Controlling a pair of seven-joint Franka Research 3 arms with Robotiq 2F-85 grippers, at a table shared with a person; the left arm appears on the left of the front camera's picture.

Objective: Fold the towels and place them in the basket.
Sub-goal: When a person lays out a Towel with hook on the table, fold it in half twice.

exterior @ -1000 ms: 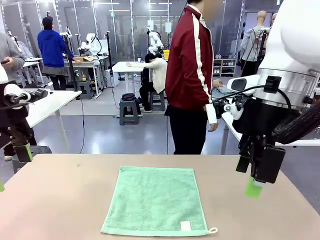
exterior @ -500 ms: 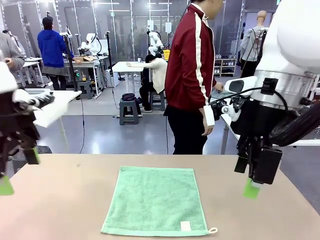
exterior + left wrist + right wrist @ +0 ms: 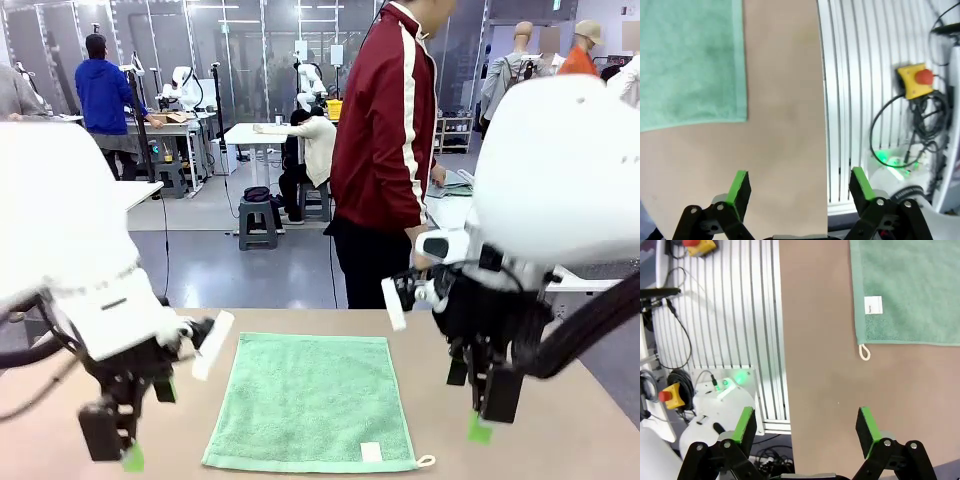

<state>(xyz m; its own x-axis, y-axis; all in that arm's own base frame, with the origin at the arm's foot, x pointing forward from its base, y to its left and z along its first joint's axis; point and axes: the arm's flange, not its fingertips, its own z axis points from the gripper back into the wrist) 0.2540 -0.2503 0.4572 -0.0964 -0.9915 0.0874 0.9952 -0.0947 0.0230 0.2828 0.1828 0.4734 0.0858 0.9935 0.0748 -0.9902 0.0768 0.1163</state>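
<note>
Clearly the job is at its very start. The mint green towel [image 3: 312, 400] lies fully spread and flat in the middle of the surface [image 3: 580, 450], with no crease or fold in it. Its white tag [image 3: 873, 305] and corner loop [image 3: 865, 352] sit at the near corner on the robot's right. Judging from this, everything is left to do: the folding itself, then carrying the folded towel to a basket.

The left gripper [image 3: 797, 182] hangs over bare surface just off the towel's near corner on the robot's left, close to the surface's near edge. Its jaws stand wide apart, with nothing between the green pads [image 3: 738, 184] and nothing touching them.

The right gripper [image 3: 805, 422] hangs the same way on the other side, above bare surface short of the corner that bears the loop. Its jaws are likewise spread wide and hold nothing.

Both arms look set to come in on the two near corners, though that is only a reading of where they hang. A person [image 3: 385, 150] stands at the far side, turned sideways, hands off the towel.
</note>
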